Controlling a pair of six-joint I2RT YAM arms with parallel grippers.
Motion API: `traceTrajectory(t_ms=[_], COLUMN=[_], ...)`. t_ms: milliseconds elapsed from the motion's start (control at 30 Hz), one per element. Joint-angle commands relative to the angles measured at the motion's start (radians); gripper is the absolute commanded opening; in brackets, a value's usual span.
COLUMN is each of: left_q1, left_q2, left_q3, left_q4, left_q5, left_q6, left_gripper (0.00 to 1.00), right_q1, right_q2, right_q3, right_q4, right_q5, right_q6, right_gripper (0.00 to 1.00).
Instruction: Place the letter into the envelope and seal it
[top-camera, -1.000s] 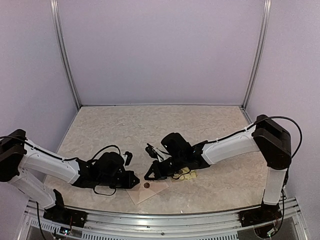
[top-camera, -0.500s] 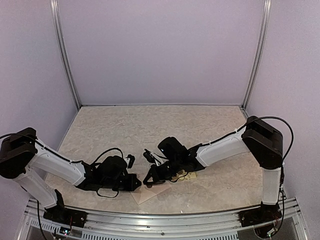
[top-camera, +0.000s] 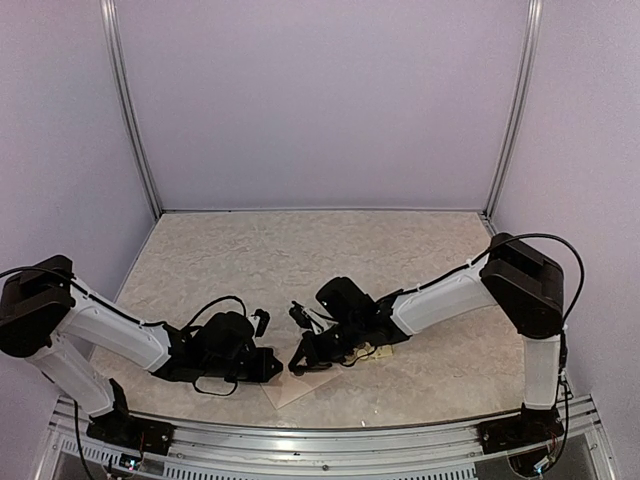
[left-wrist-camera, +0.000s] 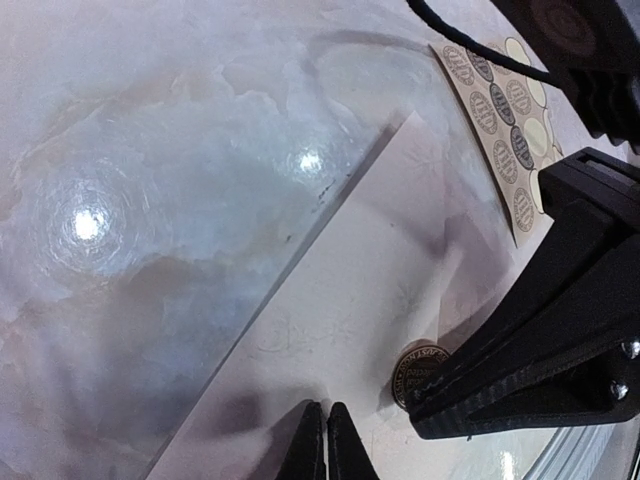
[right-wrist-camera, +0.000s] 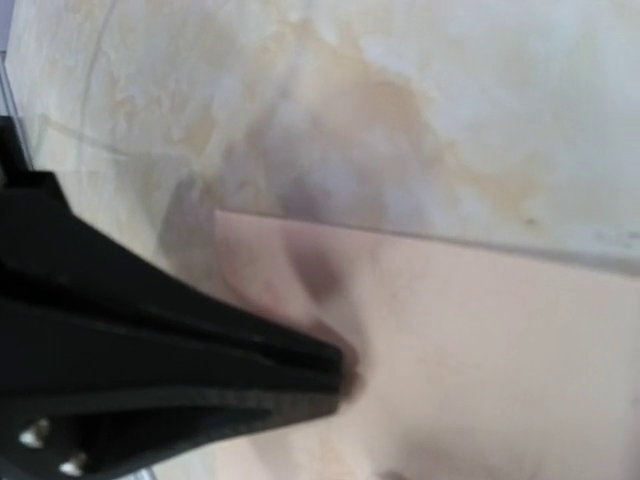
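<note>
The cream envelope lies flat near the table's front edge, closed side up. A round brown sticker sits on it. My right gripper is shut, and its black fingers press down over the sticker's edge. In the right wrist view the shut tips rest on the envelope; that view is blurred. My left gripper is shut, its tips touching the envelope just left of the sticker. No separate letter shows.
A square card of round brown and yellow stickers lies just right of the envelope, also seen from above. A black cable crosses over it. The two arms nearly meet over the envelope.
My right gripper has moved down onto the envelope and now covers the brown sticker in the top view. My left gripper has barely moved.
</note>
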Motion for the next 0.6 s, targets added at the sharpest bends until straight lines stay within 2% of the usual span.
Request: traceTrajectory(t_ms=[0,567], left_q1=[-0.008,-0.006], left_q2=[0.036,0.038], left_q3=[-0.028,-0.036], left_q4=[-0.097,-0.100], left_q5=[-0.002,-0.006], left_q6=[0.014,0.017], left_gripper=[0.03,0.02], right_q1=[0.006,-0.025], right_q2=[0.035,0.020], right_q3=[-0.010,-0.084], right_q4=[-0.028,-0.045], right_q5=[0.016,0.084], right_q6=[0.011,0.066], right_gripper=[0.00,0.00])
